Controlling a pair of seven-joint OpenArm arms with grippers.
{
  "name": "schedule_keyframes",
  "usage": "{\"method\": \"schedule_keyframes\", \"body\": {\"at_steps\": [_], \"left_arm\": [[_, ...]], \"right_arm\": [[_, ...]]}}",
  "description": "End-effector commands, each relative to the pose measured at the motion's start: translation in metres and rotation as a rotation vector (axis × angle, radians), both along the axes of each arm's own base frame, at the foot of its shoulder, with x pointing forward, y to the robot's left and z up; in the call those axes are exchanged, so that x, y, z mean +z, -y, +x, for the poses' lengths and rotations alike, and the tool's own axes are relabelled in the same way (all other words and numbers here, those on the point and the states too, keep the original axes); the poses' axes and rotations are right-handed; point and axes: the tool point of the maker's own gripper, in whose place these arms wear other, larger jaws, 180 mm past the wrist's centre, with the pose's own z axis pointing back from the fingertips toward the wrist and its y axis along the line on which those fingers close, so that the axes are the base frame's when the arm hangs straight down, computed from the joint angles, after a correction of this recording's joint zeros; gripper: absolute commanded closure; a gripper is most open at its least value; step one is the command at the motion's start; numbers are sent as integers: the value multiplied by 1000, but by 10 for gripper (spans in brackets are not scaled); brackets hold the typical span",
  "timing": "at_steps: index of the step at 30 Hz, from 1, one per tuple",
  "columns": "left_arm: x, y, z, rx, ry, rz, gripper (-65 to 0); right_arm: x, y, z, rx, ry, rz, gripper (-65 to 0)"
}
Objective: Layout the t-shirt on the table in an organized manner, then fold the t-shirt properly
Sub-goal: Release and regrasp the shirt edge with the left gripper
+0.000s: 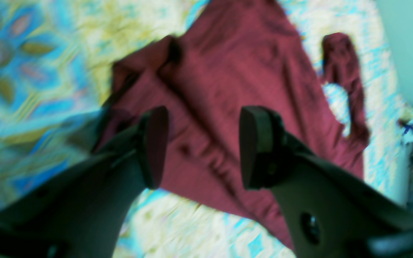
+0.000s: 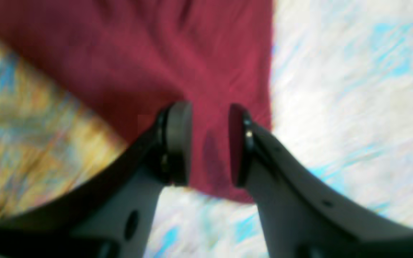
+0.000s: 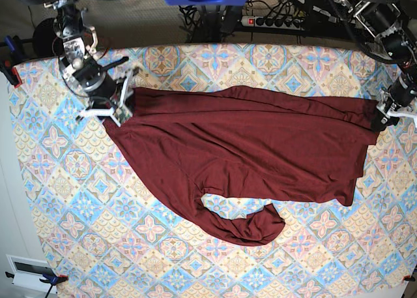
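Observation:
The dark maroon t-shirt point(image 3: 260, 148) lies spread across the far half of the patterned table point(image 3: 98, 213), with one sleeve curled toward the front. My right gripper point(image 3: 122, 105) is at the shirt's left end. In the right wrist view its jaws point(image 2: 210, 143) stand apart over the t-shirt point(image 2: 138, 53) near its edge, gripping nothing. My left gripper point(image 3: 381, 120) is at the shirt's right end. In the left wrist view it point(image 1: 203, 143) is part open above the wrinkled t-shirt point(image 1: 235, 71), with table cloth point(image 1: 31, 71) to the side.
A power strip point(image 3: 277, 21) and cables lie behind the table's far edge. A white box point(image 3: 29, 272) sits off the front left corner. Patterned cloth shows bare along the front point(image 3: 195, 272) and beside the shirt point(image 2: 335, 89).

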Motion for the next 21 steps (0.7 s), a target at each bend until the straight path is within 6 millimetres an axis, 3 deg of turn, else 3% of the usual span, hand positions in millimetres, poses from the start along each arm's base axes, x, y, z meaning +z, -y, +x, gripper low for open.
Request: {"method": "schedule_keyframes", "body": {"at_steps": [1,7,15,21], "left_arm": [[14,-10,2,6,35,30,-313],[-2,-12,-10,58,26,21,-313],[-40,-8,-26,108,-43,-75,-313],[-53,-7,-30,140,-56,-105,-313]], "right_arm": [[10,0,4,8,40,8,-169],[2,-1,-7,9,8,10,-169],[2,-1,-8,10,7,9,-169],[2,-2,-8,12,4,9,-170]]}}
